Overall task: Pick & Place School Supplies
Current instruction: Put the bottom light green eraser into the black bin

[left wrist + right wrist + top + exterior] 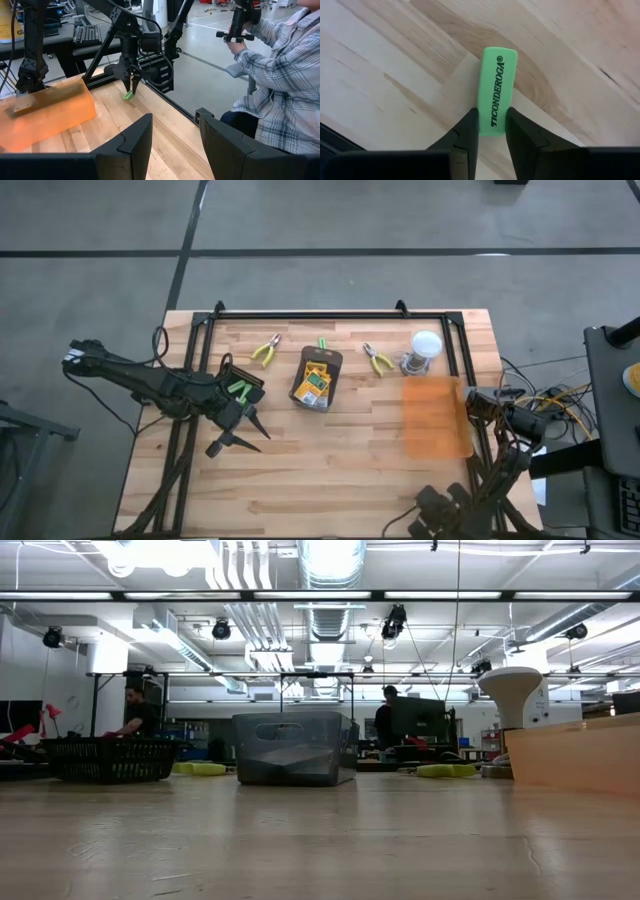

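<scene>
Crayon boxes (314,385) sit in the tray (339,358); I judge the pliers (265,352) still to place. My right gripper (492,125) has its jaws pinching a green eraser (497,85). My left gripper (175,145) waits with jaws apart, empty.

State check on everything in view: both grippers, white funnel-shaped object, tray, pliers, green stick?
Right gripper: closed on the short bright-green stick, on the wooden table.
Left gripper: open, empty.
White funnel-shaped object with grey base: upright.
Dark grey rectangular tray: holds yellow-and-green crayon boxes.
Two pliers with yellow-green handles: lying flat, either side of the tray.
</scene>
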Robot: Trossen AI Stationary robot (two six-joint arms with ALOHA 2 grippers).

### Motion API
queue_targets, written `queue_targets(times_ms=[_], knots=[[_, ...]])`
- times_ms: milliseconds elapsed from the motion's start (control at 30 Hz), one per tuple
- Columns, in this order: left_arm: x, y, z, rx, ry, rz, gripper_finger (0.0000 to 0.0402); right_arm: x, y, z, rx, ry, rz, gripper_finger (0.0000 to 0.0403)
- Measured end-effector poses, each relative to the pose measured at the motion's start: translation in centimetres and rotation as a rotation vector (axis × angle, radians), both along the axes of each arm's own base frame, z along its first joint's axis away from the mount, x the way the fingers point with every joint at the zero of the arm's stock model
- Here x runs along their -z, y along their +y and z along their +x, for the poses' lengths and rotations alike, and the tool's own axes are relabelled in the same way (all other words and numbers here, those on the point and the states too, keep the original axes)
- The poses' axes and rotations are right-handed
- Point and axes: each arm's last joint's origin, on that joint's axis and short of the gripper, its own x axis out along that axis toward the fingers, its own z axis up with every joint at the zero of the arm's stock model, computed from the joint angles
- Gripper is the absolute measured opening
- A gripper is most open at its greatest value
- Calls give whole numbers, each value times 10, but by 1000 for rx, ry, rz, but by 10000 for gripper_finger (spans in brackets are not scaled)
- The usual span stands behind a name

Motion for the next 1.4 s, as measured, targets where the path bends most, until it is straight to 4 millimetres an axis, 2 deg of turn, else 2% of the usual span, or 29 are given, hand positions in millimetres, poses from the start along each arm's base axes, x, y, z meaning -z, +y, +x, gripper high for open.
queue_targets(times_ms=[300,500,833,1400], knots=[[0,0,0,0,0,0,170,-26,-1,5,-21,-117,-122,77],[0,0,0,0,0,0,170,-49,0,12,-63,-320,-250,76],[0,0,0,0,0,0,170,-83,3,35,-265,-683,-485,76],[0,0,0,0,0,0,170,-112,-36,115,-484,-553,-715,75]])
